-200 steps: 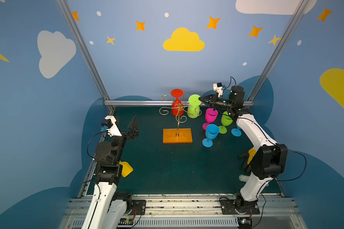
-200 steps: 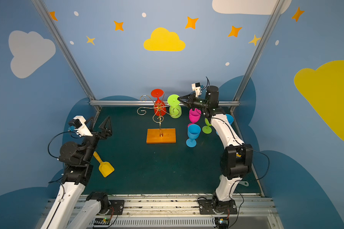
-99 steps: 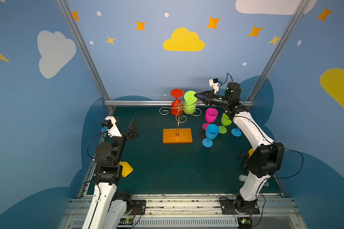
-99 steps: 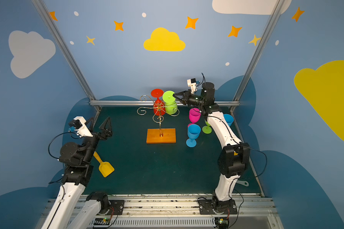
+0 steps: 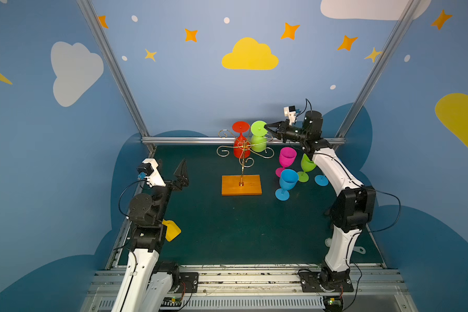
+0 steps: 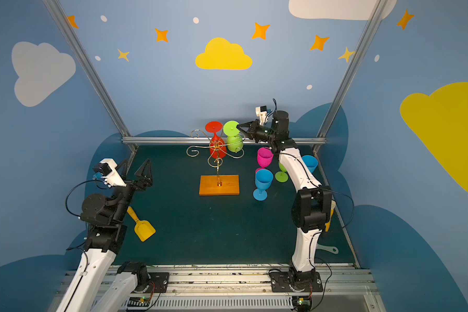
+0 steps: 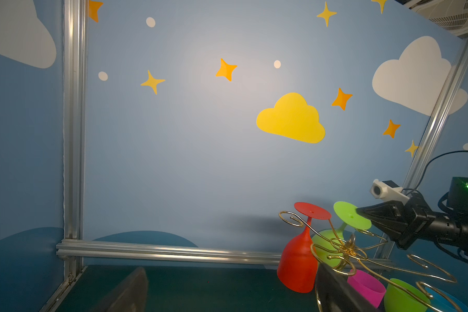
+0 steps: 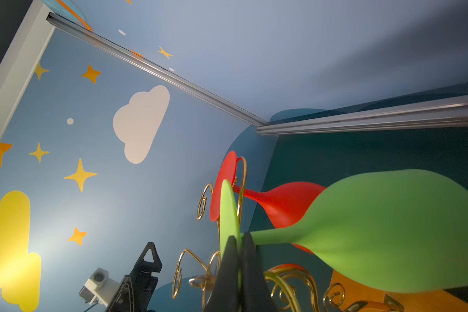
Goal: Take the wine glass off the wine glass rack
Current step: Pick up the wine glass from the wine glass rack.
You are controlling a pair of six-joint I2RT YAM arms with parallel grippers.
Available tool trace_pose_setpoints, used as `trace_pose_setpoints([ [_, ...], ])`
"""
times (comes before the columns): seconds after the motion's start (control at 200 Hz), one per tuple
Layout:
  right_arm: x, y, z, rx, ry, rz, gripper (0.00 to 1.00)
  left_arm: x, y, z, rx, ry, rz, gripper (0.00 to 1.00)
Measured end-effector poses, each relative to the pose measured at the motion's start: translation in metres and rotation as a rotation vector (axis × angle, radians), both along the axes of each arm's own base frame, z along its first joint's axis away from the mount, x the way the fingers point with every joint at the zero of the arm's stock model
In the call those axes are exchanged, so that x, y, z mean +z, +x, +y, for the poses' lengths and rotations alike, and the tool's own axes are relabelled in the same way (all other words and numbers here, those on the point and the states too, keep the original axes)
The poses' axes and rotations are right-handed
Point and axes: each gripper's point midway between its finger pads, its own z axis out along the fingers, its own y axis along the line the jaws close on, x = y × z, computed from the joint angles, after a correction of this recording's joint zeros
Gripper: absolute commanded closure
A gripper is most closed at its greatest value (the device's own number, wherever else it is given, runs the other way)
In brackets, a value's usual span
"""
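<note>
The dark green worktop (image 5: 227, 229) carries the wine glass rack (image 5: 241, 185), which stands on its wooden base midway between the left and right edges, toward the far edge. The right arm reaches over the far right part of the worktop; its end effector (image 5: 266, 127) is clamped on the round foot of the green wine glass (image 5: 257, 143), seen close in the right wrist view (image 8: 389, 229). That glass is upside down and tilted among the rack's top scrolls on the far right side. Whether its foot rests on the wire I cannot tell. A red glass (image 5: 240, 148) hangs upside down beside it. Between the rack and the right edge stand a pink glass (image 5: 287, 158), a blue glass (image 5: 288, 181) and a second green glass (image 5: 307, 164). The left end effector (image 6: 134, 167) is spread wide and empty above the left edge. A yellow scoop (image 6: 143, 228) lies near that edge.
</note>
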Motion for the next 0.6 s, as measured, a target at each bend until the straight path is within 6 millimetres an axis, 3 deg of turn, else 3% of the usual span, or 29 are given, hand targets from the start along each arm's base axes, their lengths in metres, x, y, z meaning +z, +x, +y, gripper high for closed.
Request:
trace_pose_setpoints([
  [0.295,0.029,0.017,-0.033,-0.077,0.033,-0.088,1.0,0.003,-0.001,-0.001,-0.008,-0.002,-0.01,0.05],
  [0.451,0.034,0.023,-0.05,-0.109,0.034,-0.107,1.0,0.007,-0.004,-0.006,-0.042,-0.02,-0.02,0.07],
  [0.601,0.034,0.013,-0.063,-0.132,0.001,-0.119,1.0,0.021,-0.007,-0.017,-0.121,-0.062,-0.031,0.12],
])
